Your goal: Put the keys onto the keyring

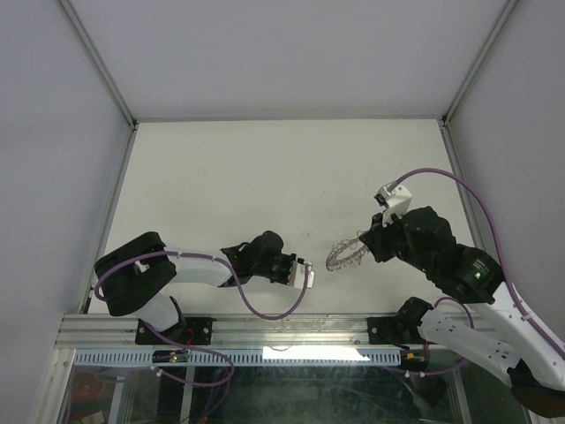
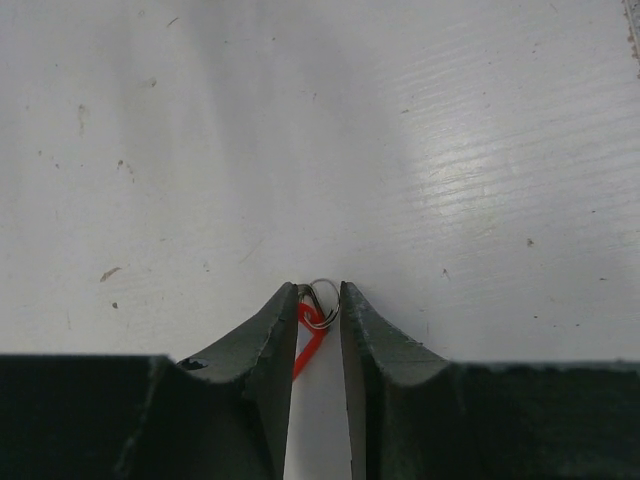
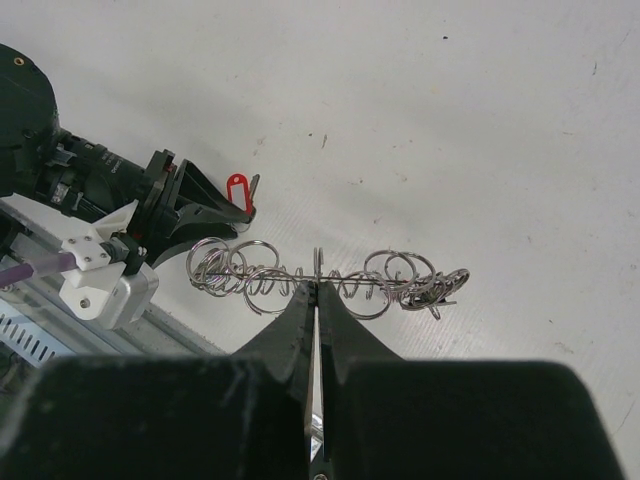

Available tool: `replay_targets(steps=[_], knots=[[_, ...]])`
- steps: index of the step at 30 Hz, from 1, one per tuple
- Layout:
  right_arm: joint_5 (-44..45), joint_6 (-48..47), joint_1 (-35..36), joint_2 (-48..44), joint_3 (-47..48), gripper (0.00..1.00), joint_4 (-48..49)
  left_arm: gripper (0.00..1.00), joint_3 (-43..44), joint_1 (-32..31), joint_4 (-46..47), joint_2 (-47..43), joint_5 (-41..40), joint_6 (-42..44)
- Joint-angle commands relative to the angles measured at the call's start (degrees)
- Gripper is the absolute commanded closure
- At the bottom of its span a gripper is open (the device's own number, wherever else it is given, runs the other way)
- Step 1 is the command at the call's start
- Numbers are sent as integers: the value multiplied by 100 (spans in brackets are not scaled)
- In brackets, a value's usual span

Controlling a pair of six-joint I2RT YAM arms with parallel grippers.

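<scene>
Top view: white counter. The left arm lies low along the near edge, and its left fingers point toward the keyring, near it but apart. The right arm reaches in from the opposite side, with the right fingers at the keyring's rim on that arm's side (from here the ring reads as a pale spiky wreath held well above the counter). Left wrist view: two dark fingers are set at a narrow gap. The keys, a red tag seen nearly edge-on with a small silver split ring at its far end, sit in that gap at the fingertips, and the ring spans almost its whole width. Whether the fingers actually pinch it cannot be told. Bare counter lies beyond. Right wrist view: the right fingers are pressed together with no gap, clamped on the keyring's thin wire near its middle. The keyring shows edge-on as a row of silver loops strung to both sides of the grip. To one side and apart from it, the red tag with its white window sits at the tip of the left fingers, a small silver key beside it (resting on the counter or lifted: unclear).
</scene>
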Motion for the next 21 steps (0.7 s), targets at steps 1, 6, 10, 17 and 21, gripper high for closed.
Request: replay_targets(steps=[1,6,10,17,21], knots=[[-68,76,2,-36,112,100,508,79,78,77,-482,150,-40,-94],[-105,84,2,-29,107,100,534,86,175,79,-600,224,-76,-285],[-121,94,5,-50,110,100,533,91,225,84,-602,224,-150,-350],[-144,120,4,-61,118,100,525,100,420,116,-617,170,-354,-572],[-153,108,2,-85,122,100,533,100,403,242,-351,-70,-376,-926]])
